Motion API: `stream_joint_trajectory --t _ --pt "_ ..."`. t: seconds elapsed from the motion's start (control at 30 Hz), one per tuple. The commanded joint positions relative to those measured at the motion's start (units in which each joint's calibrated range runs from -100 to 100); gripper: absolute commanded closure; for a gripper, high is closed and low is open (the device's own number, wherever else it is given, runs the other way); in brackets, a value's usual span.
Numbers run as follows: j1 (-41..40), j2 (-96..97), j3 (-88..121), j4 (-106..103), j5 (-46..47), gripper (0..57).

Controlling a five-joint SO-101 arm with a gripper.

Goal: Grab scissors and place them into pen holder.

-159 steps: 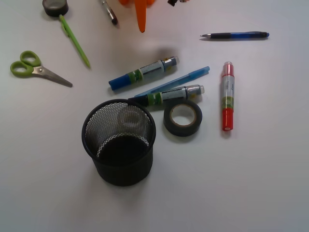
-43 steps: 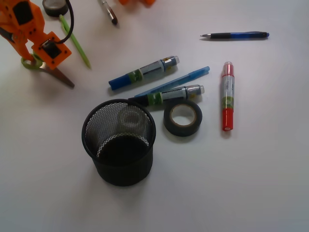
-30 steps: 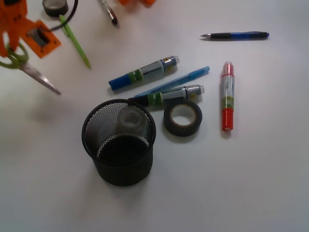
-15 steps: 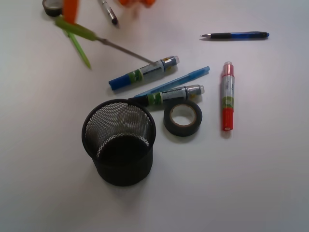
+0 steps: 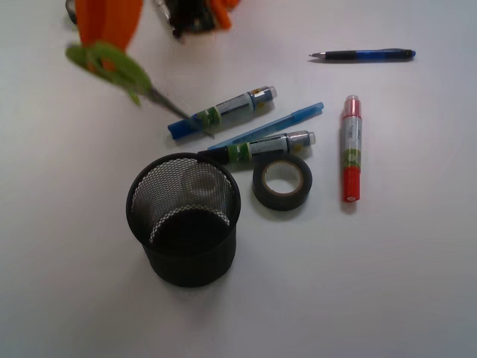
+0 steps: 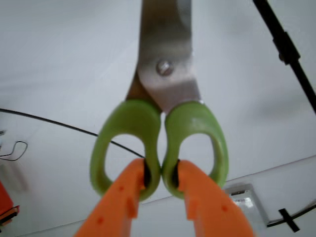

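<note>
My orange gripper [image 5: 104, 37] at the top left of the front view is shut on the lime-green handles of the scissors [image 5: 119, 68]. It holds them in the air, blades slanting down-right toward the blue marker. In the wrist view the two orange fingers [image 6: 126, 197] pinch the inner sides of both handle loops of the scissors [image 6: 163, 98], blades closed and pointing away. The black mesh pen holder [image 5: 185, 220] stands upright below and to the right of the scissors, open top showing.
A blue marker [image 5: 223, 110], a light-blue pen [image 5: 276, 125] and a dark marker [image 5: 261, 146] lie just behind the holder. A black tape roll [image 5: 282, 181] sits to its right, a red marker [image 5: 351, 148] further right, a blue pen [image 5: 365, 54] at the top right.
The scissors have been picked up from the left of the table and carried up and right; in the last half second the blades swung down toward the blue marker.
</note>
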Motion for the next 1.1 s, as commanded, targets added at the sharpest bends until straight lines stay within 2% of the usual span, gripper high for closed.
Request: stream_joint_trajectory --t 0.0,0.43,0.5,0.57,0.6,0.63,0.97,1.07 --pt "-1.16 2.39 -2.49 -5.43 1.76 57.2" --pt "-0.19 12.08 -2.59 -9.81 1.95 56.2" --pt "-0.19 12.5 -2.49 -8.58 2.0 48.5" --pt "-0.27 12.67 -2.49 -6.48 2.0 35.3" --pt "-0.34 12.67 -2.49 -5.52 2.05 29.8" --pt "-0.57 12.5 -2.49 -4.82 2.05 26.8" --pt "-2.66 12.08 -6.66 -1.32 1.66 28.0" --pt "-2.36 12.08 -12.37 2.27 -1.17 28.3"
